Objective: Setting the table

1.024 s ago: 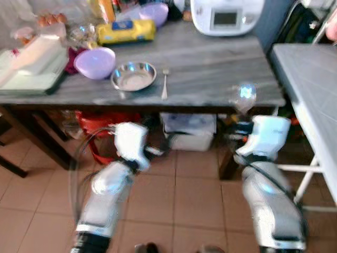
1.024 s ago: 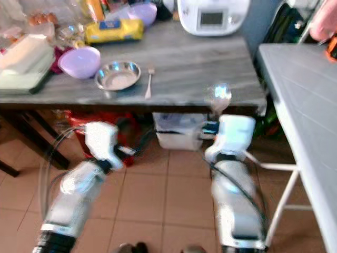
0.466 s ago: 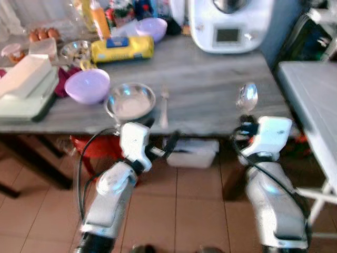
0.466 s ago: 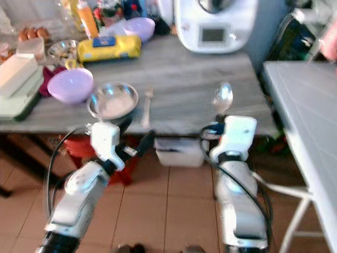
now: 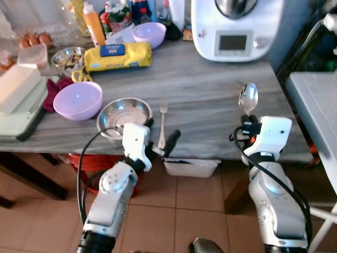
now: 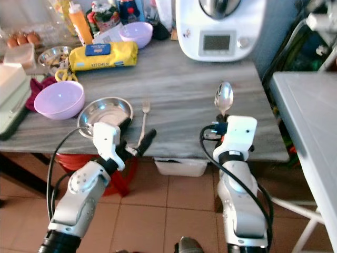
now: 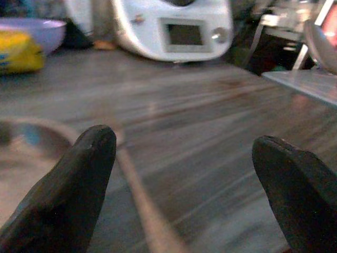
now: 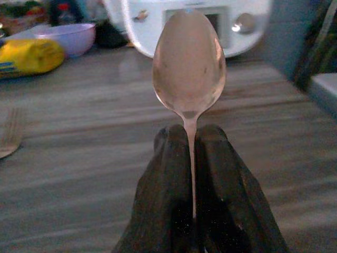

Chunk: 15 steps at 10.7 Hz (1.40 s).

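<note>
1. Now your right gripper (image 8: 190, 138) is pinching the spoon (image 8: 189, 63) by its handle, bowl pointing up, above the table's (image 5: 210, 89) near edge.
2. Your left gripper (image 7: 184, 153) is hanging wide apart, gripping nothing, beside the fork (image 5: 162, 122) and steel bowl (image 5: 124, 113).

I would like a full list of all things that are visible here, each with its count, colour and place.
spoon: 1, silver, held upright by its handle in the right gripper, above the table's near right part
fork: 1, silver, lying on the table right of the metal bowl
metal bowl: 1, silver, near front edge of the table
plastic bowls: 2, purple, one left of the metal bowl, one at the back
yellow pack: 1, behind the bowls
kitchen machine: 1, white, back right
table: 1, grey wood
left gripper: black fingers open, at the table's front edge by the fork
right gripper: shut on the spoon
</note>
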### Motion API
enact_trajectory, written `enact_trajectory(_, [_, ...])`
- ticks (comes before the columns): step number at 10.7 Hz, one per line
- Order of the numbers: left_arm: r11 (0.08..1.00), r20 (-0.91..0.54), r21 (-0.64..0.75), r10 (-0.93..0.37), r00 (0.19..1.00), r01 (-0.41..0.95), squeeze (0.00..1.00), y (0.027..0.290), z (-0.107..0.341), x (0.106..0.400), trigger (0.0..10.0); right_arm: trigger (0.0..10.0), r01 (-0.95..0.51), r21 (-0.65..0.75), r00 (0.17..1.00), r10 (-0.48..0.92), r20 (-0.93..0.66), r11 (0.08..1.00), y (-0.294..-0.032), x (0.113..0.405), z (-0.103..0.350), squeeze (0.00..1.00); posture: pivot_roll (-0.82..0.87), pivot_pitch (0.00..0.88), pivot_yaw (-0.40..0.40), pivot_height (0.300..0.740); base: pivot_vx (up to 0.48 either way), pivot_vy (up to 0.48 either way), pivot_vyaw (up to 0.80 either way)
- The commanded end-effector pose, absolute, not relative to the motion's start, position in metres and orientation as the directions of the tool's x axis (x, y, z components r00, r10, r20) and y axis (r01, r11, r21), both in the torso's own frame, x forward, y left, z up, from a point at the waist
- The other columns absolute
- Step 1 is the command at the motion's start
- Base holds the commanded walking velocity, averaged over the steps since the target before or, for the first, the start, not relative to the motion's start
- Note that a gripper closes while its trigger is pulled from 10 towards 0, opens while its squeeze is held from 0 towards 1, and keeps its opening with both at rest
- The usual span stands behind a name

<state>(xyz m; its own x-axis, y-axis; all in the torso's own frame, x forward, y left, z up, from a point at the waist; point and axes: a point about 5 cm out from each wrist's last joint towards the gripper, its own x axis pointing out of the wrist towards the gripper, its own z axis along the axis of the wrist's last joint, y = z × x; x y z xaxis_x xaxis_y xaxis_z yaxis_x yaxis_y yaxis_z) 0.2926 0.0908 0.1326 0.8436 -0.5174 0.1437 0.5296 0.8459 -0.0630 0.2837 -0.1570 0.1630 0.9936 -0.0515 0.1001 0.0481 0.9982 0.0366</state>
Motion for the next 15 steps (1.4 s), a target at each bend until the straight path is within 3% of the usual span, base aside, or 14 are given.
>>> enact_trajectory(1, [0.86,0.111,-0.066,-0.498,0.86,0.506,0.0,0.0987,0.1268,0.2912,10.0,10.0,0.029,0.045,0.993,-0.034,0.113,0.999,-0.1517,0.2818,0.166,0.0,-0.19,0.162,0.062,0.74,0.0,0.0,0.0])
enact_trajectory(12, [0.856,0.094,-0.057,-0.508,0.857,0.514,0.0,0.0974,0.1264,0.2914,10.0,10.0,0.047,0.069,0.994,-0.053,0.095,0.996,-0.1533,0.2807,0.1626,0.0,-0.19,0.168,0.068,0.74,0.0,0.236,0.0])
enact_trajectory(15, [0.854,0.094,-0.043,-0.513,0.853,0.519,0.0,0.096,0.1265,0.2909,10.0,10.0,0.054,0.069,0.994,-0.06,0.094,0.996,-0.1551,0.2807,0.1621,0.0,-0.19,0.168,0.069,0.74,0.0,0.0,-0.65])
